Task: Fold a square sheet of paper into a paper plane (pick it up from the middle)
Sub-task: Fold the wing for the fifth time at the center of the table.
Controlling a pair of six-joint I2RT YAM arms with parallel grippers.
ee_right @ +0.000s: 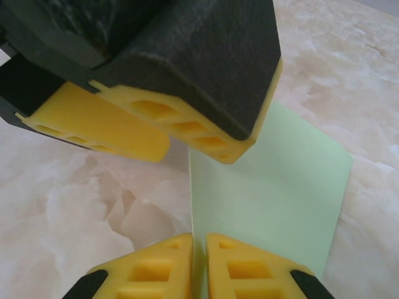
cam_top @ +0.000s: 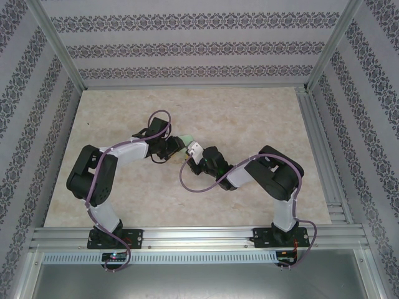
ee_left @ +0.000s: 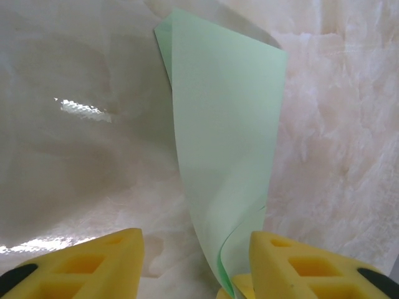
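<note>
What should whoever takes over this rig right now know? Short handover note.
Left hand: open, fingers either side of the pale mint-green sheet of paper, not clamping it.
Right hand: shut on the sheet's edge.
Sheet: held between both hands over the middle of the marble-patterned table.
Done: sheet picked up; it looks doubled over, with two layers showing at its lower end.
Left: no dart shape yet; the plane's folds are to be made.
</note>
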